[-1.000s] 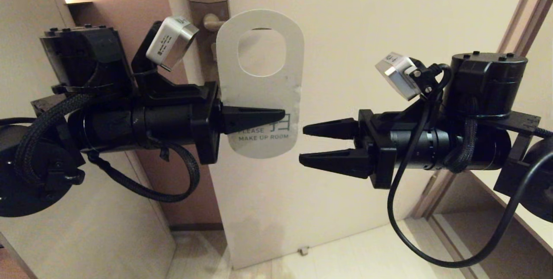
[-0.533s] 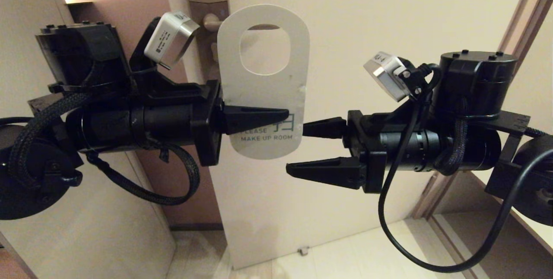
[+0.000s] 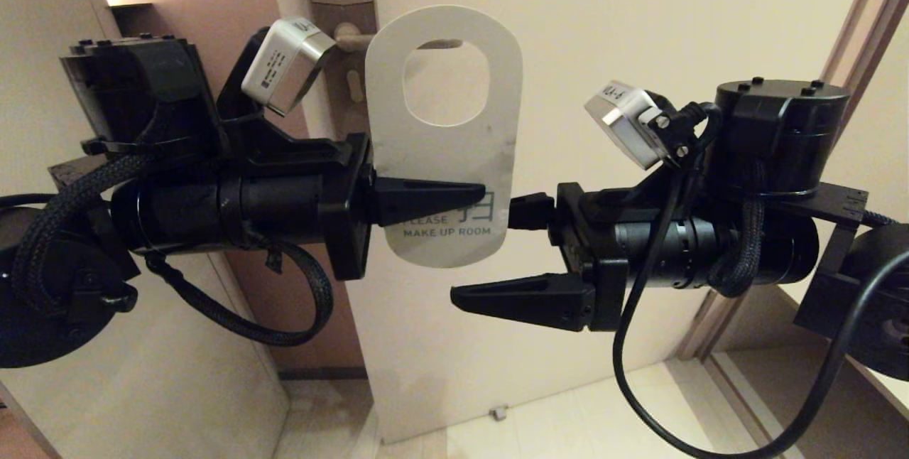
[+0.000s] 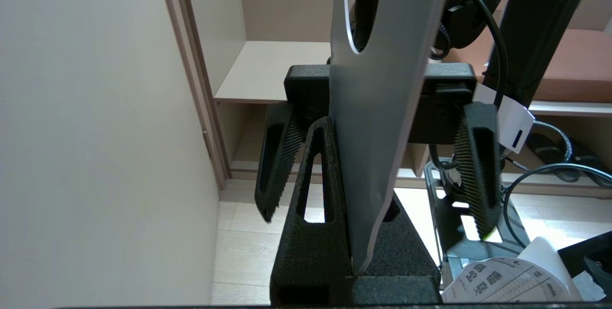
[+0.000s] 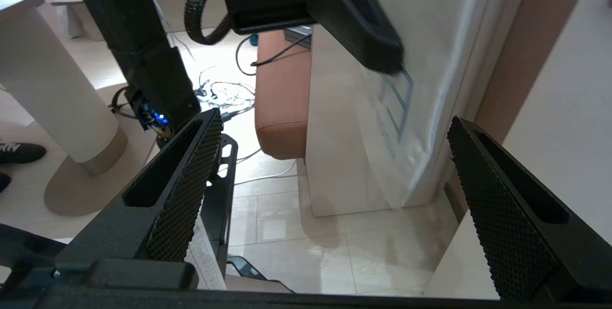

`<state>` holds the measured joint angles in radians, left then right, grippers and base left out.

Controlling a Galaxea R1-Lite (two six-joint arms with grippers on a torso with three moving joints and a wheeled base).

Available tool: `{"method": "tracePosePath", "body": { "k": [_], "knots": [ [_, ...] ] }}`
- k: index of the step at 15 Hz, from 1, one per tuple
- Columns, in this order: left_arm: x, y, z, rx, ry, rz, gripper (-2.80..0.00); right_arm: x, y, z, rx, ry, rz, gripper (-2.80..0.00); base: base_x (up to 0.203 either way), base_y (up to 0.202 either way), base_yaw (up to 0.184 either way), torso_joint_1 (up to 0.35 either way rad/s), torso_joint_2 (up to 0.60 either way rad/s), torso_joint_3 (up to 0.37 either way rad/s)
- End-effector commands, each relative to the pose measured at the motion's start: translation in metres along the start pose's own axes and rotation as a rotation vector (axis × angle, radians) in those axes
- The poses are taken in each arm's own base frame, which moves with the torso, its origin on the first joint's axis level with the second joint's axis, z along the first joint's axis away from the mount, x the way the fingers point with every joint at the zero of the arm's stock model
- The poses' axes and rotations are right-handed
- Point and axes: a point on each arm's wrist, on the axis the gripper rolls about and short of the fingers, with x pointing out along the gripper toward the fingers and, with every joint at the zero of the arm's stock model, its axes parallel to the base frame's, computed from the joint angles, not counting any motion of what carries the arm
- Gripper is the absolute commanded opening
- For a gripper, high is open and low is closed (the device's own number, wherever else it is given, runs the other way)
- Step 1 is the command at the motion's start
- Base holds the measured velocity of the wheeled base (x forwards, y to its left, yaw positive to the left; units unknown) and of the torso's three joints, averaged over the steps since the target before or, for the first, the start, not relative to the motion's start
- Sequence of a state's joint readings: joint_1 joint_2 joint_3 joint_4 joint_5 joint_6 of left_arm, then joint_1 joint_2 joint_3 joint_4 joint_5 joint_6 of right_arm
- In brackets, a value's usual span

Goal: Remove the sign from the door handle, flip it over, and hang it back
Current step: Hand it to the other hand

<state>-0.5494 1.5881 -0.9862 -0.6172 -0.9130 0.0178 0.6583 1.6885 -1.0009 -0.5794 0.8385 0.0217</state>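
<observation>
While the left claw (image 3: 454, 197) is clamped on the lower part of the sign (image 3: 454, 153), white "MAKE UP ROOM" side facing out, the right claw (image 3: 490, 249) stands spread wide just beside the card's other edge. Behind the oval hole sits the door handle (image 3: 353, 38) on the door (image 3: 639, 18).

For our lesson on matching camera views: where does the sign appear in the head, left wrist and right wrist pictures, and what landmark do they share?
Head view: the sign is centre, white face showing, pinched by the left tool.
Left wrist view: the sign is edge-on, centre, running from the top down between the tool's fingers.
Right wrist view: the sign is upper right, blurred.
Shared landmark: the left tool's finger on the sign.
</observation>
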Motion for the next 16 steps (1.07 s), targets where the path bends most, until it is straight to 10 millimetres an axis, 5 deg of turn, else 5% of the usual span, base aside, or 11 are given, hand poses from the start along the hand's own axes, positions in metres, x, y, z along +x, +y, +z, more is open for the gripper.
{"method": "tracePosePath", "body": {
  "k": [1, 16],
  "knots": [
    [0.000, 0.000, 0.001, 0.005, -0.004, -0.006, -2.80, 0.002, 0.001, 0.000, -0.004, -0.002, 0.012, 0.00, 0.000, 0.000, 0.000, 0.000, 0.00, 0.000],
    [0.005, -0.005, 0.004, 0.013, -0.012, -0.028, -2.80, 0.017, -0.003, 0.005, -0.020, -0.012, 0.037, 0.00, 0.000, 0.000, 0.000, 0.000, 0.00, 0.000]
  ]
}}
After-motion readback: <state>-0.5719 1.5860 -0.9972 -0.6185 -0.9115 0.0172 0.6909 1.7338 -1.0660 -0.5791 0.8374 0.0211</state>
